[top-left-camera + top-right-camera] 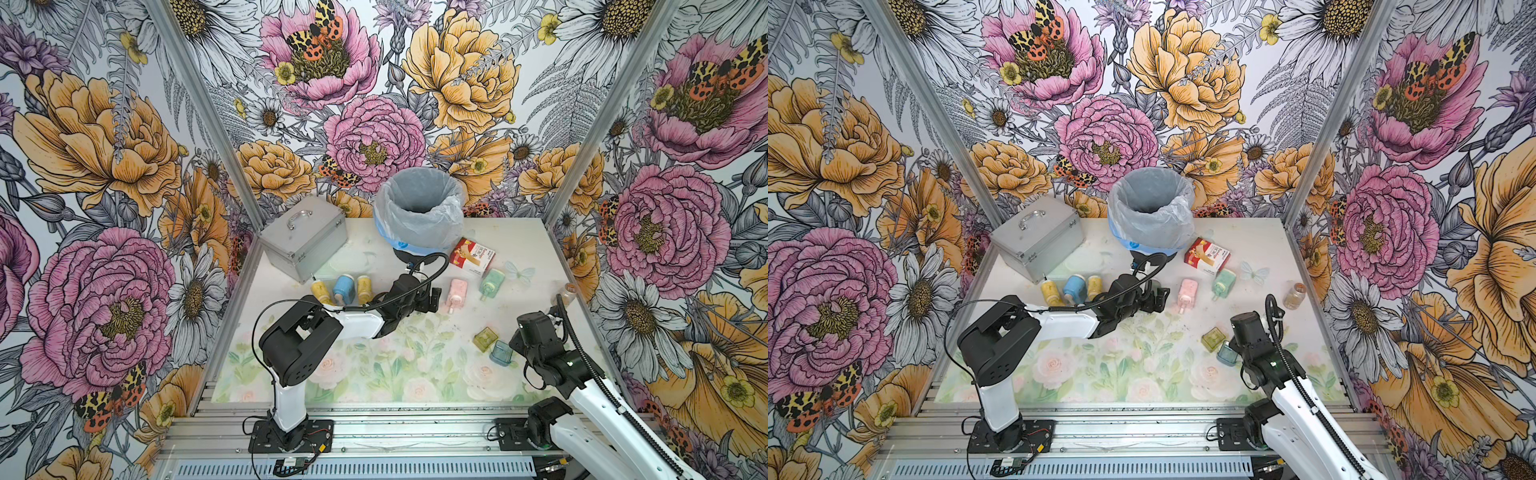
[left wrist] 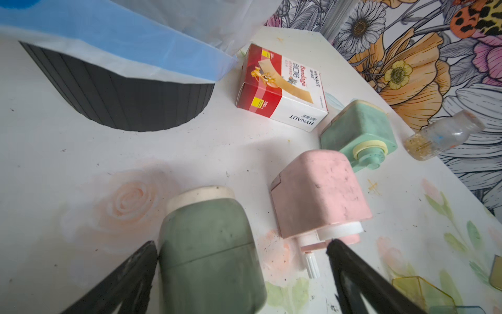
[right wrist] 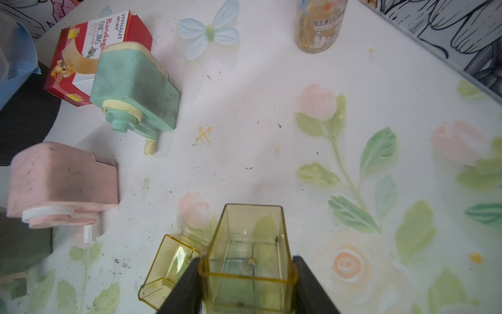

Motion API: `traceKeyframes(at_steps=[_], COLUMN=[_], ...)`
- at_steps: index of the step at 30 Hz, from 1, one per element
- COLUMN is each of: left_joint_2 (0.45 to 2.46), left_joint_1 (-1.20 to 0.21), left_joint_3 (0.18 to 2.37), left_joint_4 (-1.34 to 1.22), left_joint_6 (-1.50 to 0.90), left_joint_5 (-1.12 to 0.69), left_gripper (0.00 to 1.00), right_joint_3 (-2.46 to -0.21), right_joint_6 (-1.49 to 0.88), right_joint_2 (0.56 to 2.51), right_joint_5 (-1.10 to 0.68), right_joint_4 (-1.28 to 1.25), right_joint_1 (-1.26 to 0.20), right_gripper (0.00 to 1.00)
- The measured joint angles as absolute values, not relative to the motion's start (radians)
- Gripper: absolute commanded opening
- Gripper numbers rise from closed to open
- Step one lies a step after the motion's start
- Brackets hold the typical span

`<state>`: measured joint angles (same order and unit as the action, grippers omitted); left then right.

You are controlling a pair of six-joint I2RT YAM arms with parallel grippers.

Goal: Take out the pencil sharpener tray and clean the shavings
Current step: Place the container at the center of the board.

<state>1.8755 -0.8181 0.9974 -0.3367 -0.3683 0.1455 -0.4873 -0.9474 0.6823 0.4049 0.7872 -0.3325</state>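
My right gripper point(image 3: 246, 262) is shut on a clear yellow pencil sharpener tray point(image 3: 248, 233), held low over the mat with its open side toward the camera. A few flecks of shavings point(image 3: 252, 261) cling inside it, and more shavings point(image 3: 279, 125) dot the table. A second yellow tray point(image 3: 168, 269) lies beside it, also seen in a top view point(image 1: 485, 338) next to a blue tray point(image 1: 500, 352). My left gripper point(image 2: 241, 244) stands open astride a dark green sharpener point(image 2: 209, 244), one finger close to its side. The other finger point(image 2: 342, 255) is by the pink sharpener point(image 2: 317, 193).
A lined bin point(image 1: 419, 208) and a metal case point(image 1: 305, 237) stand at the back. A bandage box point(image 1: 473, 255), a mint sharpener point(image 1: 490, 282) and a small bottle point(image 1: 567, 293) lie to the right. Two yellow sharpeners point(image 1: 321, 289) flank a blue one point(image 1: 344, 287) on the left.
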Motion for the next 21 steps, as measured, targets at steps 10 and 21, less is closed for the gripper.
traceKeyframes(at_steps=[10, 21], left_joint_2=[1.893, 1.893], left_joint_1=[-0.823, -0.823], left_joint_3=[1.027, 1.038], left_joint_4=[-0.306, -0.228], left_joint_6=[-0.396, -0.405], left_joint_5=[0.168, 0.238], left_gripper=[0.99, 0.99], right_joint_3=[-0.383, -0.356], right_joint_6=[-1.019, -1.039], right_joint_2=[0.662, 0.597], right_joint_5=[0.387, 0.362], right_joint_4=[0.815, 0.82], right_joint_1=[-0.321, -0.321], right_gripper=[0.13, 0.22])
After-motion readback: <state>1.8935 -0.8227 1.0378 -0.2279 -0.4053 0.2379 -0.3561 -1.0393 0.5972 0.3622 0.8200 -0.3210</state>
